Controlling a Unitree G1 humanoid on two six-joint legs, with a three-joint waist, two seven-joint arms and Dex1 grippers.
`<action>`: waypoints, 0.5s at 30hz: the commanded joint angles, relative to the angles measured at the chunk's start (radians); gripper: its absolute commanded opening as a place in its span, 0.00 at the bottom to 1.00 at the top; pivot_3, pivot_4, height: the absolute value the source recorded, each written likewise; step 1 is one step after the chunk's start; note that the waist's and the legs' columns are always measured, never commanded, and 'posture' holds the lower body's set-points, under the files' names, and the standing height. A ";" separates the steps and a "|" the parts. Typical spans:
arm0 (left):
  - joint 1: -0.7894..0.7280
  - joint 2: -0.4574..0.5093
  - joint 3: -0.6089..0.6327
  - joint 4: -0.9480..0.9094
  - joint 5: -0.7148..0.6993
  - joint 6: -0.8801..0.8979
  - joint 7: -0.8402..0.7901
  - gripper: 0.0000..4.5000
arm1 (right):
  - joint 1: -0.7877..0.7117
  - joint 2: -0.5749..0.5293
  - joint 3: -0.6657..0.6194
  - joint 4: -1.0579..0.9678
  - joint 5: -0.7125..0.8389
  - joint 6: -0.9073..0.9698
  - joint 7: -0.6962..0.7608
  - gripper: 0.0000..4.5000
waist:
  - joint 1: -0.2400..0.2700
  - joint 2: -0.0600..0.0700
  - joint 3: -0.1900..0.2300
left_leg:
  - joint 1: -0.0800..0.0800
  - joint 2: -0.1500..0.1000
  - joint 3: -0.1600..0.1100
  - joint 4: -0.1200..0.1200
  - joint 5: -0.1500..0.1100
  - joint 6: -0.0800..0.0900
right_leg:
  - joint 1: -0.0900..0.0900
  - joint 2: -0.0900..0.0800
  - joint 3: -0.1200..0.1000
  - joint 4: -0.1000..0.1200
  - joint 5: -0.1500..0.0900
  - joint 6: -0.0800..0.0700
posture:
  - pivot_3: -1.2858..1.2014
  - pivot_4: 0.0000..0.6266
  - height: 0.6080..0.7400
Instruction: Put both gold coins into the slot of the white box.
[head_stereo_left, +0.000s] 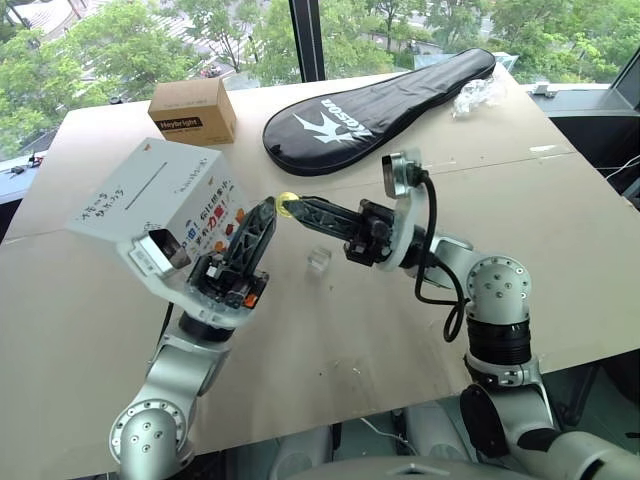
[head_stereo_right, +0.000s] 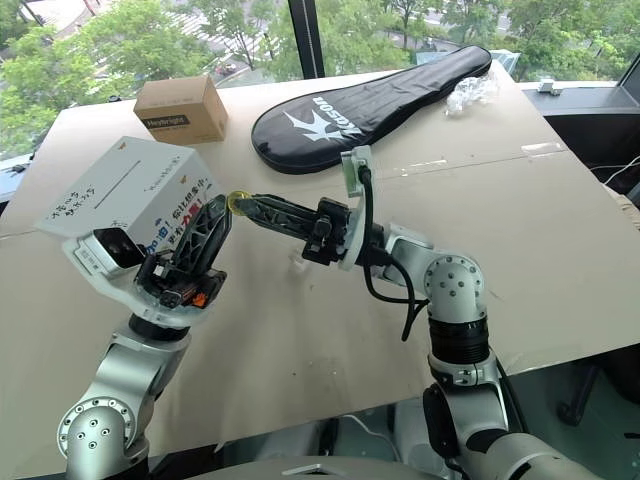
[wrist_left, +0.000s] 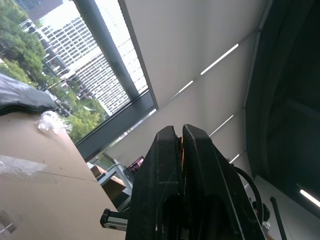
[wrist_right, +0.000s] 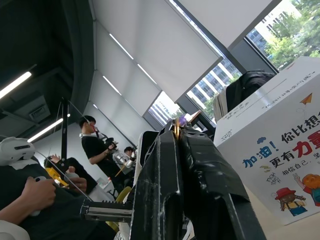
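Observation:
The white box (head_stereo_left: 160, 195) stands at the left of the table, its slot (head_stereo_left: 152, 186) on the upper face. My right gripper (head_stereo_left: 296, 206) reaches leftward, shut on a gold coin (head_stereo_left: 287, 203) at its fingertips. That coin's edge (wrist_right: 176, 127) also shows in the right wrist view. My left gripper (head_stereo_left: 268, 207) rises beside the box's printed side, shut, with its tip just left of the coin. A thin orange-gold sliver (wrist_left: 183, 147) sits between the left fingers; I cannot tell what it is.
A small clear holder (head_stereo_left: 318, 260) lies on the table under the right gripper. A brown cardboard box (head_stereo_left: 192, 110), a black racket bag (head_stereo_left: 380, 100) and crumpled clear plastic (head_stereo_left: 478, 95) lie at the back. People (wrist_right: 95, 145) show in the right wrist view.

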 joint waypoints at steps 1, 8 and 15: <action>0.014 0.016 -0.016 -0.025 -0.013 0.005 -0.015 0.04 | -0.015 0.008 0.018 -0.050 0.046 -0.009 0.009 0.00 | 0.000 0.000 0.000 | 0.000 0.000 0.000 0.000 0.000 0.000 | 0.000 0.000 0.000 0.000 0.000 0.000 | 0.52 0.24 1.00; 0.023 0.032 -0.050 -0.020 -0.043 0.027 -0.027 0.04 | -0.017 0.002 0.034 -0.052 0.052 -0.005 0.005 0.00 | 0.001 0.000 0.000 | 0.000 0.000 0.000 0.000 0.000 0.000 | 0.000 0.000 0.000 0.000 0.000 0.000 | 0.52 0.24 1.00; 0.017 0.035 -0.053 -0.013 -0.017 0.015 -0.037 0.04 | -0.014 0.005 0.048 -0.049 0.038 -0.010 -0.008 0.00 | 0.001 0.000 0.000 | 0.000 0.000 0.000 0.000 0.000 0.000 | 0.000 0.000 0.000 0.000 0.000 0.000 | 0.52 0.24 1.00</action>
